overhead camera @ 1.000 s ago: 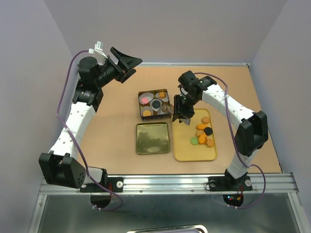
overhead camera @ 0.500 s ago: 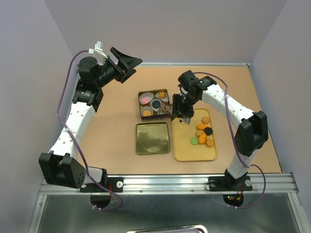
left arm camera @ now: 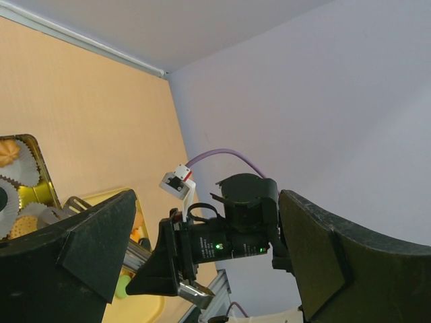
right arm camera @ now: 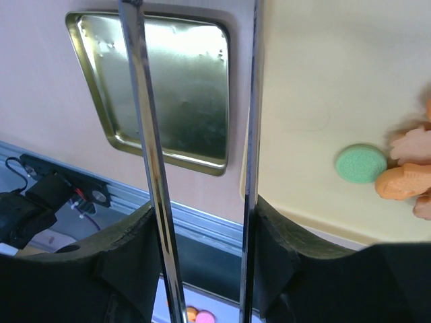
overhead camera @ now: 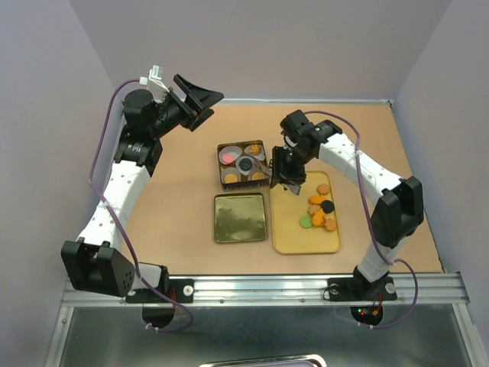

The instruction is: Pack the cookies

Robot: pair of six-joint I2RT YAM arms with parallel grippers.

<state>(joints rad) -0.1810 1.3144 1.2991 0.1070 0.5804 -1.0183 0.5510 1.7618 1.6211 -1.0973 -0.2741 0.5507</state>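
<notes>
The left gripper (left arm camera: pixel 207 198) gapes wide, its dark fingers (left arm camera: pixel 94 249) framing the right arm (left arm camera: pixel 236 232) and its purple cable (left arm camera: pixel 229 153). On the tan table (left arm camera: pixel 87 101) a tin (left arm camera: pixel 40 168) holds cookies (left arm camera: pixel 8 151) in white liners (left arm camera: pixel 20 176). Right of it lies a yellow tray (left arm camera: pixel 145 303) with a green cookie (left arm camera: pixel 121 288).

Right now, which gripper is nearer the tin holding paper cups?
The right gripper, at the tin's right edge. The left gripper is raised well off, back left.
</notes>
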